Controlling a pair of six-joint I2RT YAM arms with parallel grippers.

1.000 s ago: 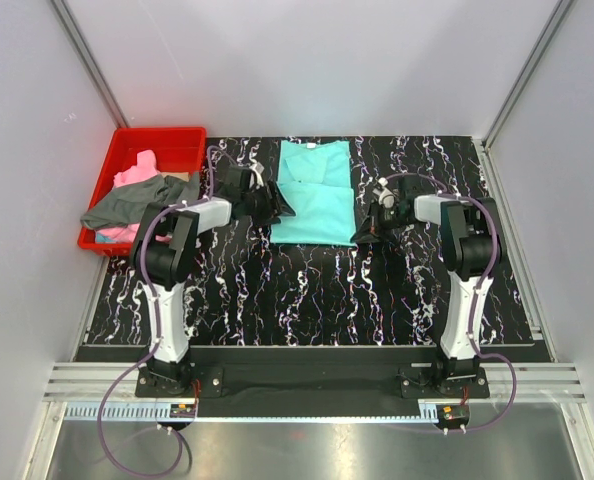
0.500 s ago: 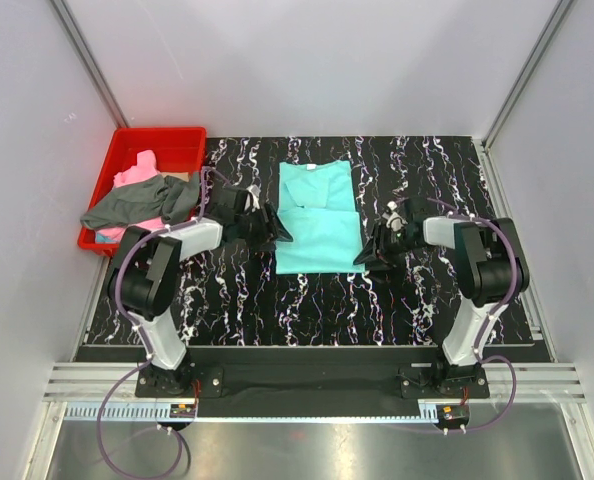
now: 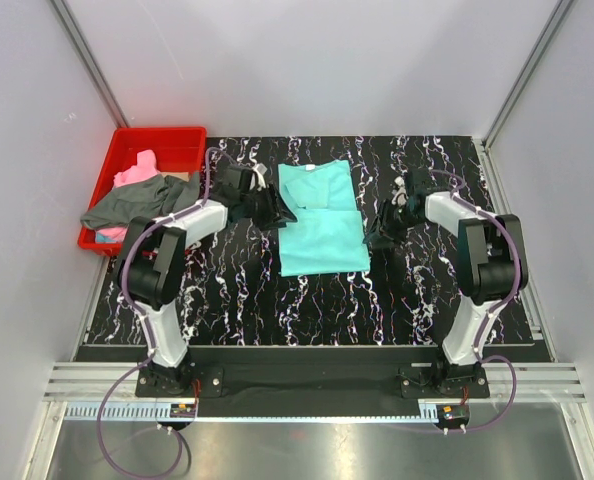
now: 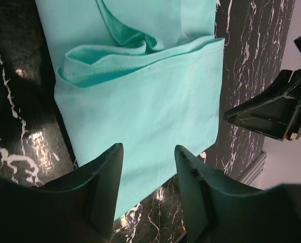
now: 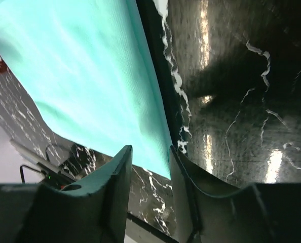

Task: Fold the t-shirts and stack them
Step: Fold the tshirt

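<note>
The teal t-shirt (image 3: 320,215) lies folded into a tall rectangle in the middle of the black marbled table. In the left wrist view the shirt (image 4: 140,96) shows a folded sleeve edge across its upper part. My left gripper (image 3: 277,210) is open and empty at the shirt's left edge; its jaws (image 4: 149,152) hang over the cloth. My right gripper (image 3: 374,238) is open and empty at the shirt's right edge (image 5: 89,76), with its jaws (image 5: 149,152) just above the cloth's corner. The pink t-shirt (image 3: 137,172) and the dark grey t-shirt (image 3: 137,203) lie crumpled in the bin.
The red plastic bin (image 3: 127,142) stands at the table's far left, with the grey shirt draped over its left rim. White walls close in the table on three sides. The right gripper's fingers (image 4: 272,109) show at the right of the left wrist view.
The teal shirt has slid toward the near edge of the table. Both grippers went with it, then drew back a little toward the far side along its edges.
</note>
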